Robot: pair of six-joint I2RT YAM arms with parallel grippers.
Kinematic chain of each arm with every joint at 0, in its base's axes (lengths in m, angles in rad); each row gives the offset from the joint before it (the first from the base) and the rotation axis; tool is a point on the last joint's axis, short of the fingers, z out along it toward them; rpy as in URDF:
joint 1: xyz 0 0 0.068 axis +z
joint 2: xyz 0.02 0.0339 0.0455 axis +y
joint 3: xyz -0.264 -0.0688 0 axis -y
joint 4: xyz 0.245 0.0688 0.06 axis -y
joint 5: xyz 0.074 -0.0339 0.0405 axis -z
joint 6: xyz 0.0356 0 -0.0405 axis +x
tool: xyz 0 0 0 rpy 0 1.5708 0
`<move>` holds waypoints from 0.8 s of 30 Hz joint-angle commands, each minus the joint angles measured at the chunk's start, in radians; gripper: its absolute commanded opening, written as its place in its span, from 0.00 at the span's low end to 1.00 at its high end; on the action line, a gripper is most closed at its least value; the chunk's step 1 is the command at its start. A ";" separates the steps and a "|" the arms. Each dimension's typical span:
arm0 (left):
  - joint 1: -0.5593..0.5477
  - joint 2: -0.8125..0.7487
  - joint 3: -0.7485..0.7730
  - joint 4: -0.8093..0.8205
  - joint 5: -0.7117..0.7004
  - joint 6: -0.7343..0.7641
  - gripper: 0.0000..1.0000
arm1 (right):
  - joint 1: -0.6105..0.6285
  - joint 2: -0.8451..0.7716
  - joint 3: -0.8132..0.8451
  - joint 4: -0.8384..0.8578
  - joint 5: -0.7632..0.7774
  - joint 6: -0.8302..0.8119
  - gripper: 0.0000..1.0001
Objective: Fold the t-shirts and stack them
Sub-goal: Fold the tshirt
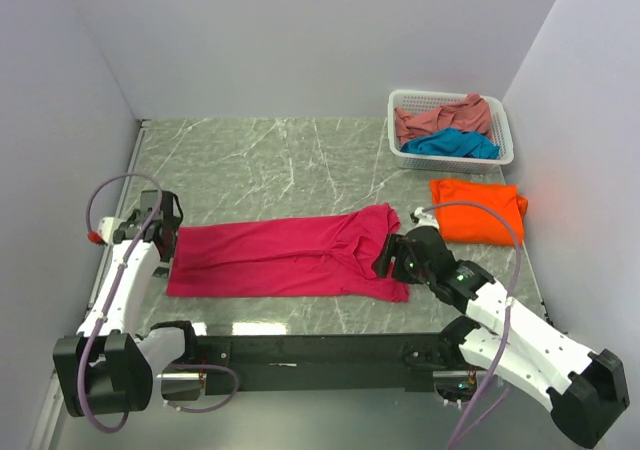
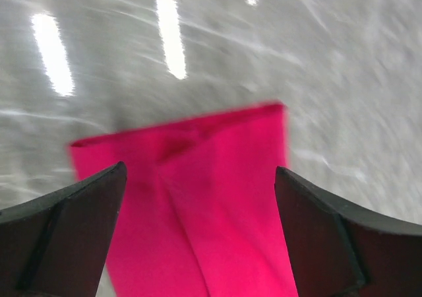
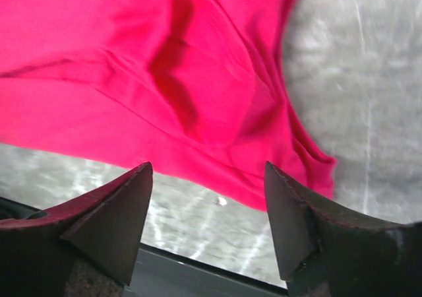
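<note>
A magenta-pink t-shirt (image 1: 285,255) lies folded into a long strip across the middle of the table. Its left end (image 2: 211,198) fills the space under my open left gripper (image 2: 200,171), whose jaws stand wide apart with nothing clamped. My left gripper (image 1: 163,217) hovers at that left end. My right gripper (image 1: 392,255) is over the bunched right end (image 3: 198,86), jaws open and free of cloth (image 3: 208,168). A folded bright orange t-shirt (image 1: 478,208) lies at the right. A salmon-pink t-shirt (image 1: 440,118) and a teal-blue one (image 1: 455,144) sit in the basket.
A white lattice basket (image 1: 506,140) stands at the back right corner. White walls close in the marbled table (image 1: 280,160) on three sides. A black rail (image 1: 320,348) runs along the near edge between the arm bases.
</note>
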 commanded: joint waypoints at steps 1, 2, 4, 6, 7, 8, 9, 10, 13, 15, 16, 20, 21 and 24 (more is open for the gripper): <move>0.000 0.002 0.052 0.158 0.182 0.172 0.99 | 0.005 0.058 0.100 0.088 0.025 -0.016 0.76; -0.003 0.035 0.068 0.206 0.219 0.230 1.00 | 0.005 0.086 0.141 0.098 0.021 -0.038 0.77; -0.032 0.080 0.087 0.221 0.256 0.256 0.99 | 0.005 0.191 0.192 0.126 0.031 -0.061 0.77; -0.053 0.160 0.105 0.231 0.262 0.282 0.99 | 0.000 0.274 0.282 0.143 0.070 -0.072 0.77; -0.069 0.186 0.105 0.234 0.286 0.287 0.99 | 0.000 0.364 0.311 0.155 0.071 -0.096 0.77; -0.069 0.233 0.102 0.252 0.299 0.307 0.99 | -0.001 0.411 0.366 0.164 0.079 -0.096 0.77; -0.096 0.253 0.098 0.260 0.309 0.312 0.99 | -0.005 0.458 0.397 0.169 0.077 -0.101 0.77; -0.109 0.273 0.092 0.270 0.328 0.318 0.99 | -0.006 0.550 0.426 0.172 0.071 -0.119 0.77; -0.118 0.333 0.052 0.307 0.336 0.329 0.99 | -0.008 0.716 0.528 0.160 0.077 -0.128 0.77; -0.116 0.368 0.026 0.323 0.342 0.336 0.99 | -0.008 0.782 0.581 0.146 0.086 -0.127 0.77; -0.116 0.379 0.023 0.327 0.339 0.339 0.99 | -0.006 0.831 0.594 0.128 0.076 -0.131 0.77; -0.115 0.431 0.030 0.307 0.285 0.341 1.00 | -0.005 0.882 0.586 0.115 0.045 -0.147 0.77; -0.113 0.435 0.030 0.309 0.276 0.342 0.99 | -0.003 0.881 0.571 0.118 0.042 -0.145 0.77; -0.107 0.442 0.035 0.315 0.262 0.349 0.99 | 0.000 0.853 0.496 0.109 0.019 -0.155 0.77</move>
